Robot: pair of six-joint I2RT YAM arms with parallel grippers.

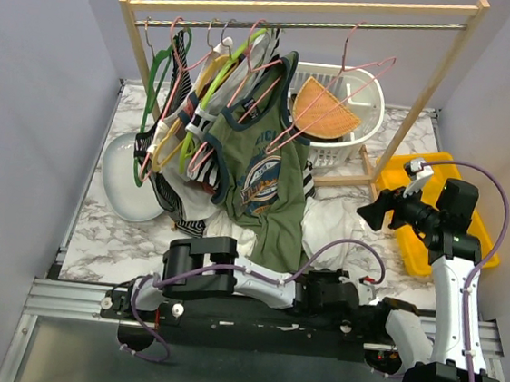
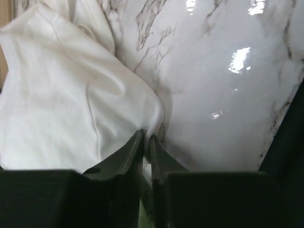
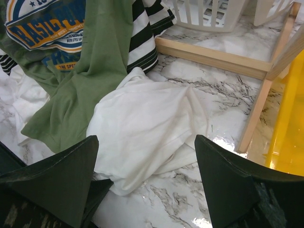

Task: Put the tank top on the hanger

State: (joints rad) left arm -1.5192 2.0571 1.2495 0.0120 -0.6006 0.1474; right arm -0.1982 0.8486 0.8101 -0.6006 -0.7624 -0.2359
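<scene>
Jaws of the left gripper (image 2: 146, 141) stand at a thin slit, the fingertips (image 2: 130, 154) nipping a fold at the edge of the tank top (image 2: 61, 95). Those of the right gripper (image 3: 146, 142) gape wide and hold nothing.

The left arm lies low and stretched sideways along the near side of the wooden rack (image 1: 302, 3). Its wrist is down at the marble table (image 2: 228, 85) in front of the rack's right half. The right arm stands up from its base with the elbow high. Its gripper points in toward the rack's right foot and hangs above the cloth without touching it. The tank top lies crumpled on the table just in front of that foot.

Both wrist views show the pinch; from above, the arm's own bulk hides it. The right wrist view shows the olive-green top (image 3: 90, 71), hung from the rack, lying against the white cloth's edge. The overhead view alone shows the hanger (image 1: 338, 99), bare and pink, hooked on the rack's rail to the right of the hung clothes and tilted over a white basket (image 1: 357, 133).
</scene>
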